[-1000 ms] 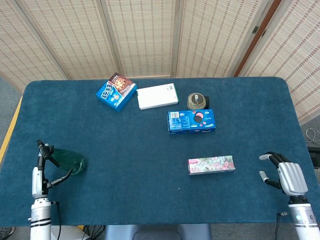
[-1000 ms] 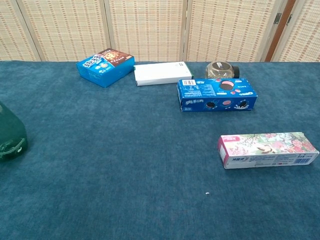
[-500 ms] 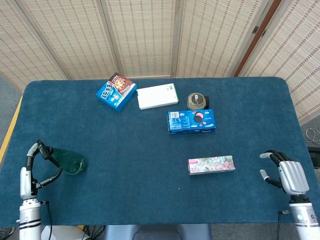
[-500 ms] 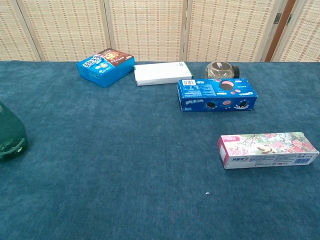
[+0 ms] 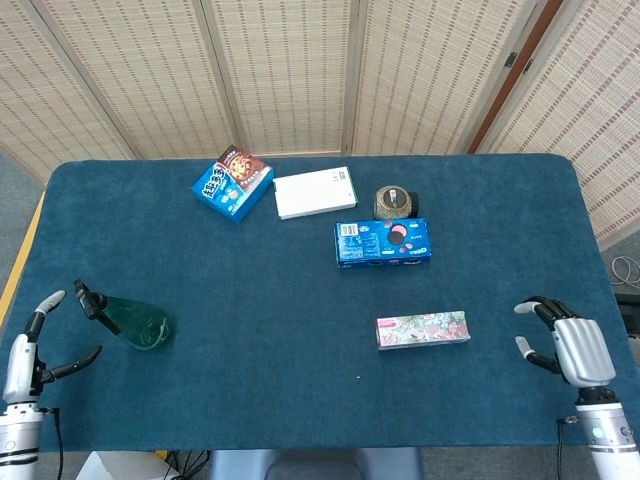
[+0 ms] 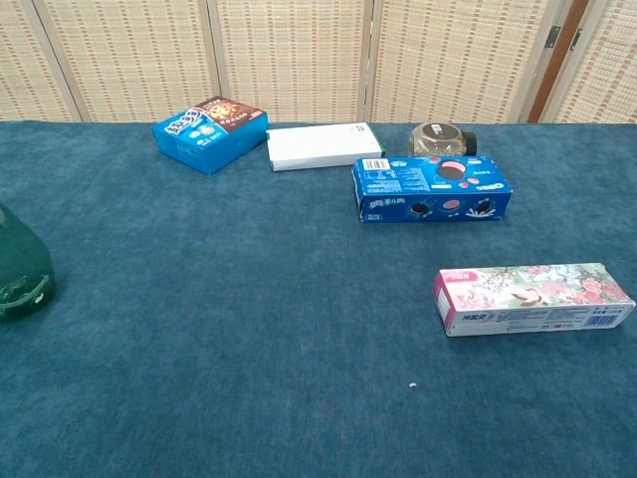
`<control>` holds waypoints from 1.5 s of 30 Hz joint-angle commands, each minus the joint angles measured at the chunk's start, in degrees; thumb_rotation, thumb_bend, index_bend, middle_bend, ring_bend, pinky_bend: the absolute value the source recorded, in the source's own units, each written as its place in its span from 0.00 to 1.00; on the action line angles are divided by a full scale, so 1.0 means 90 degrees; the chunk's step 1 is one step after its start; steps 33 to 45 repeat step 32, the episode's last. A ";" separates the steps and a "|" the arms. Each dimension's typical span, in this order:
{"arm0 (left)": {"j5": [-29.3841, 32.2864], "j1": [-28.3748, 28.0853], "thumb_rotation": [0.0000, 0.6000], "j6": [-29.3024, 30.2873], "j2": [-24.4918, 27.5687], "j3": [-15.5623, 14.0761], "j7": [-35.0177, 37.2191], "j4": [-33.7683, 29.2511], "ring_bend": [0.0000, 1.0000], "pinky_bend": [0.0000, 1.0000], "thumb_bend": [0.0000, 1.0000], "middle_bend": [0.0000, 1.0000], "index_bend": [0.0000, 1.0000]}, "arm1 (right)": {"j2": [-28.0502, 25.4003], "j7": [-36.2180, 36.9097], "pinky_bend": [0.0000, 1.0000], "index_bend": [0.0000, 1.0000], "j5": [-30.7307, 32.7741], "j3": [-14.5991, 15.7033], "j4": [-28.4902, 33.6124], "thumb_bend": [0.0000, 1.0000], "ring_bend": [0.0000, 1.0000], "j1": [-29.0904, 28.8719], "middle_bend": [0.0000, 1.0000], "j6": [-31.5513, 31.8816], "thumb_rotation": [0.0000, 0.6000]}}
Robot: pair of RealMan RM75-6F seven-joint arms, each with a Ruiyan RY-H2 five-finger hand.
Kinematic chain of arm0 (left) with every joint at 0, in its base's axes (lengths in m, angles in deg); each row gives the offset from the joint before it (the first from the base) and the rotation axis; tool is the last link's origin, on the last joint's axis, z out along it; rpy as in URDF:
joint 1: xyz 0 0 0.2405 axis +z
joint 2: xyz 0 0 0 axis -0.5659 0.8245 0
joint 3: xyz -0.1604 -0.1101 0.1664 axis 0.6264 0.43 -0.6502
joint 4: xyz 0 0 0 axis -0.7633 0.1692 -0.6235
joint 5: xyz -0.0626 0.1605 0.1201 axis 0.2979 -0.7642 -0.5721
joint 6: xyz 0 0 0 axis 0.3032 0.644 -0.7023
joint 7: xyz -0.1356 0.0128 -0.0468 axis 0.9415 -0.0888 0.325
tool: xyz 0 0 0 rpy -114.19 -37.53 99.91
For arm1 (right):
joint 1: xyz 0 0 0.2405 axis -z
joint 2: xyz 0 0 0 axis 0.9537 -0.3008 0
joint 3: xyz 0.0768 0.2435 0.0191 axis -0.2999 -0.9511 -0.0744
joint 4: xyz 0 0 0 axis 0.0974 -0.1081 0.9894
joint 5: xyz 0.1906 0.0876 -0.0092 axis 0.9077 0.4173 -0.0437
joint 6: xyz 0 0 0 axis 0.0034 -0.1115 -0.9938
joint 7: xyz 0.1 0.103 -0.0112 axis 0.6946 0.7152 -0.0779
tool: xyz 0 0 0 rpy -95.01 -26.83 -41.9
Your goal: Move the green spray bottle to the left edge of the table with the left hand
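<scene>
Beside open left hand (image 5: 25, 350), green spray bottle (image 5: 135, 318)

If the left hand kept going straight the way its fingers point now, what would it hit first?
Probably nothing: the left hand points up along the table's left edge, passing left of the green spray bottle, though depth is unclear.

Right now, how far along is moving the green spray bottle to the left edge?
Done: the green plastic spray bottle stands near the blue table's left edge. In hand: nothing; the left hand is open beside it, apart. Left: apparently nothing more.
</scene>
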 commanded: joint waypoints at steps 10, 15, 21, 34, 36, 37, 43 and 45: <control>-0.0599 -0.0268 1.00 -0.0127 0.0529 -0.0314 -0.1026 0.0494 0.16 0.11 0.00 0.17 0.16 | -0.0639 -0.0170 0.52 0.40 -0.0245 0.0018 0.0950 0.24 0.32 -0.0113 0.37 -0.0011 1.00; -0.0797 -0.0356 1.00 -0.0069 0.0533 -0.0432 -0.1655 0.0877 0.16 0.11 0.00 0.17 0.17 | -0.0753 -0.0312 0.52 0.40 -0.0227 0.0009 0.1126 0.24 0.32 -0.0132 0.37 -0.0025 1.00; -0.0922 -0.0455 1.00 -0.0109 0.0589 -0.0557 -0.2250 0.1104 0.16 0.15 0.00 0.17 0.17 | -0.0832 -0.0401 0.52 0.40 -0.0216 -0.0005 0.1248 0.24 0.32 -0.0150 0.37 -0.0024 1.00; -0.0714 -0.0579 1.00 -0.0166 0.0651 -0.0505 -0.3475 0.0970 0.19 0.21 0.65 0.19 0.19 | -0.0926 -0.0374 0.52 0.40 -0.0132 -0.0044 0.1366 0.24 0.32 -0.0161 0.37 -0.0018 1.00; -0.0714 -0.0579 1.00 -0.0166 0.0651 -0.0505 -0.3475 0.0970 0.19 0.21 0.65 0.19 0.19 | -0.0926 -0.0374 0.52 0.40 -0.0132 -0.0044 0.1366 0.24 0.32 -0.0161 0.37 -0.0018 1.00; -0.0714 -0.0579 1.00 -0.0166 0.0651 -0.0505 -0.3475 0.0970 0.19 0.21 0.65 0.19 0.19 | -0.0926 -0.0374 0.52 0.40 -0.0132 -0.0044 0.1366 0.24 0.32 -0.0161 0.37 -0.0018 1.00; -0.0714 -0.0579 1.00 -0.0166 0.0651 -0.0505 -0.3475 0.0970 0.19 0.21 0.65 0.19 0.19 | -0.0926 -0.0374 0.52 0.40 -0.0132 -0.0044 0.1366 0.24 0.32 -0.0161 0.37 -0.0018 1.00; -0.0714 -0.0579 1.00 -0.0166 0.0651 -0.0505 -0.3475 0.0970 0.19 0.21 0.65 0.19 0.19 | -0.0926 -0.0374 0.52 0.40 -0.0132 -0.0044 0.1366 0.24 0.32 -0.0161 0.37 -0.0018 1.00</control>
